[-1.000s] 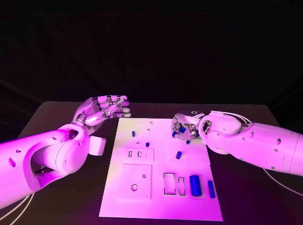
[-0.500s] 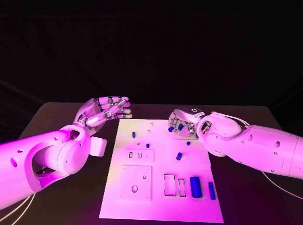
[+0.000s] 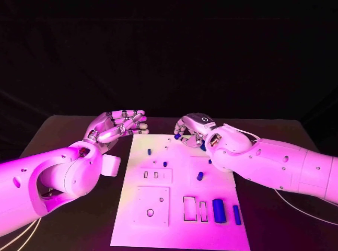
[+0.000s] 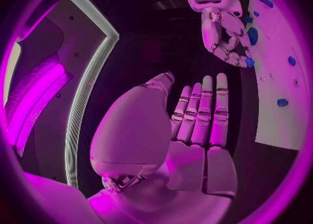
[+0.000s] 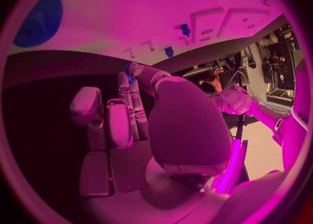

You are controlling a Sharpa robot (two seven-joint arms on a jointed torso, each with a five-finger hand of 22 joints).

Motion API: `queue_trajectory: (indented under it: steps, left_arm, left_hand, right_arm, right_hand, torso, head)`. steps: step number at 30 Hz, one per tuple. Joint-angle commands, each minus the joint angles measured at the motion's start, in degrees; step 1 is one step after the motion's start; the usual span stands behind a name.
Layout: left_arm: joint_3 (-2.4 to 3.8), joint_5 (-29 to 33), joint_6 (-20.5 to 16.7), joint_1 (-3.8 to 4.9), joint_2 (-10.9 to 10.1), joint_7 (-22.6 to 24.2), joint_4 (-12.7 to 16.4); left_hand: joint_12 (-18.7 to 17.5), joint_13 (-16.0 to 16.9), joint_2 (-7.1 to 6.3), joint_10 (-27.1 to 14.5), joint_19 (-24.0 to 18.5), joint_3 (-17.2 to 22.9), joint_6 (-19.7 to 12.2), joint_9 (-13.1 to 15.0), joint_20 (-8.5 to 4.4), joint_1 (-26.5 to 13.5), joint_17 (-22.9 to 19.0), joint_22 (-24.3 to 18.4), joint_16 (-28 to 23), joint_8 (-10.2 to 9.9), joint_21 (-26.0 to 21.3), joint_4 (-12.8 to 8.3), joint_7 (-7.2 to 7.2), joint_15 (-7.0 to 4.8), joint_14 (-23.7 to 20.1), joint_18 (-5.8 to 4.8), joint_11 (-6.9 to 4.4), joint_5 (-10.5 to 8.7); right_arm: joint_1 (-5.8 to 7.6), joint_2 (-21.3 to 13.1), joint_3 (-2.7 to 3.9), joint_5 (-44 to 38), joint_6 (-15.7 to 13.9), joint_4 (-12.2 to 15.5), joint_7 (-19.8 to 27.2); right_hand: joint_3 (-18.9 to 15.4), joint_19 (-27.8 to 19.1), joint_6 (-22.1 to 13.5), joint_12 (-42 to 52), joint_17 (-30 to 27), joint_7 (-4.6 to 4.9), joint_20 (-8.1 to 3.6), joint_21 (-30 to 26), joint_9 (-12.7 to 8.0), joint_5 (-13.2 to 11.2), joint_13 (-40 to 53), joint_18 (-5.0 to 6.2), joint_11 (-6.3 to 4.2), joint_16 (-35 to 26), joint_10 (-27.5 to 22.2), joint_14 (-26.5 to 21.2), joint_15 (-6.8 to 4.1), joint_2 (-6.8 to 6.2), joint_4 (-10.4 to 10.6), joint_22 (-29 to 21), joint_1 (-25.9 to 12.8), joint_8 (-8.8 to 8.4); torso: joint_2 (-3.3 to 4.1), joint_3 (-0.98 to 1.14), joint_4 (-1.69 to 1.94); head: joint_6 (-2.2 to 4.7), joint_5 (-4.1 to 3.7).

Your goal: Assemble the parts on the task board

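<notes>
The right hand [image 3: 190,132] is positioned over the far edge of the task board [image 3: 176,230], fingers curled inward. A small blue part [image 3: 178,136] is seen pinched at its fingertips; in the right wrist view the same blue part [image 5: 130,70] is seen at the tip of the extended fingers [image 5: 133,99], and in the left wrist view it is seen as a blue spot [image 4: 249,62] at the fingertips.

The left hand [image 3: 117,126] is held off the board's far left corner, palm raised, fingers spread and slightly bent, with nothing in it. In the left wrist view its fingers [image 4: 205,109] are extended side by side.

Nearer than the right hand, a blue peg [image 3: 199,176] lies on the board. Further toward the robot, a large blue cylinder [image 3: 218,209] and a thinner blue bar [image 3: 236,214] lie just beside each other. A blue gear [image 5: 39,20] is noted on the board in the right wrist view.
</notes>
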Motion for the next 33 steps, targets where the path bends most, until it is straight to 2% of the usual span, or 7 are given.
queue_trajectory:
  steps: [1,7,13,19,33]
  left_arm:
    - [0.05,0.7,1.5,0.15,0.2,0.2,0.2]
    - [0.05,0.8,1.4,0.19,0.3,0.1,0.5]
    - [0.05,0.8,1.5,0.43,0.3,0.1,0.8]
    - [0.05,0.8,1.7,0.77,0.4,0.1,0.8]
    - [0.05,0.8,1.8,1.21,0.3,0.0,0.8]
  left_hand:
    - [-0.2,0.0,0.01,0.3,0.5,0.4,0.3,0.0,-0.09,0.7,0.0,0.0,0.4,0.4,0.2,-0.1,0.68,0.01,-0.2,0.68,0.01,-0.25]
    - [-0.2,0.0,0.01,0.3,0.5,0.4,0.3,0.0,-0.09,0.7,0.0,0.0,0.4,0.4,0.2,-0.1,0.68,0.01,-0.2,0.68,0.01,-0.25]
    - [-0.2,0.0,0.0,0.3,0.5,0.4,0.3,0.1,-0.11,0.7,0.1,0.1,0.4,0.4,0.3,-0.1,0.69,0.01,-0.3,0.67,0.0,-0.25]
    - [-0.2,0.0,-0.03,0.3,0.5,0.4,0.3,0.1,-0.11,0.7,0.2,0.1,0.4,0.4,0.3,-0.1,0.72,0.01,-0.3,0.67,0.01,-0.26]
    - [-0.2,0.0,-0.04,0.3,0.5,0.4,0.3,0.1,-0.12,0.7,0.2,0.1,0.4,0.4,0.3,-0.1,0.72,0.01,-0.3,0.67,0.02,-0.26]
  right_arm:
    - [-0.02,1.2,0.03,0.3,-1.1,-1.5,-0.3]
    - [-0.1,2.9,0.02,0.7,0.3,-3.5,-0.4]
    - [-0.13,3.8,0.0,1.4,2.1,-4.5,-0.7]
    - [-0.15,4.4,-0.02,2.0,3.5,-5.3,-0.9]
    - [-0.3,4.8,-0.11,2.1,5.8,-5.8,-1.3]
  right_hand:
    - [0.4,0.0,-0.4,-0.1,0.1,0.08,0.07,0.4,0.2,0.1,1.3,-0.51,-0.84,0.4,0.5,2.0,-0.11,-0.25,0.1,0.2,-0.6,0.27]
    - [0.4,0.0,-0.5,-0.2,0.1,0.11,0.08,0.5,0.2,0.1,1.3,-0.51,-0.81,0.4,0.4,2.0,-0.08,-0.29,0.0,0.2,-0.6,0.26]
    - [0.5,0.1,-0.5,-0.2,0.2,0.13,0.11,0.5,0.3,0.1,1.4,-0.53,-0.78,0.5,0.4,2.0,-0.05,-0.34,0.1,0.3,-0.8,0.29]
    - [0.4,0.1,-0.6,-0.1,0.2,0.15,0.14,0.6,0.3,0.1,1.4,-0.57,-0.76,0.5,0.4,2.1,-0.02,-0.42,0.1,0.5,-1.0,0.32]
    - [0.3,0.0,-0.9,-0.2,0.1,0.15,0.26,0.6,0.6,0.0,1.7,-0.54,-0.7,0.6,0.3,2.0,0.06,-0.71,0.4,0.5,-1.8,0.39]
  torso:
    - [0.13,-0.03,0.2]
    - [0.43,-0.17,0.58]
    - [0.69,-0.42,0.93]
    - [0.93,-0.55,1.11]
    - [0.97,-0.54,1.03]
  head:
    - [-0.13,-0.04]
    - [-0.16,-0.06]
    - [-0.32,-0.1]
    - [-0.42,-0.1]
    - [-0.79,0.09]
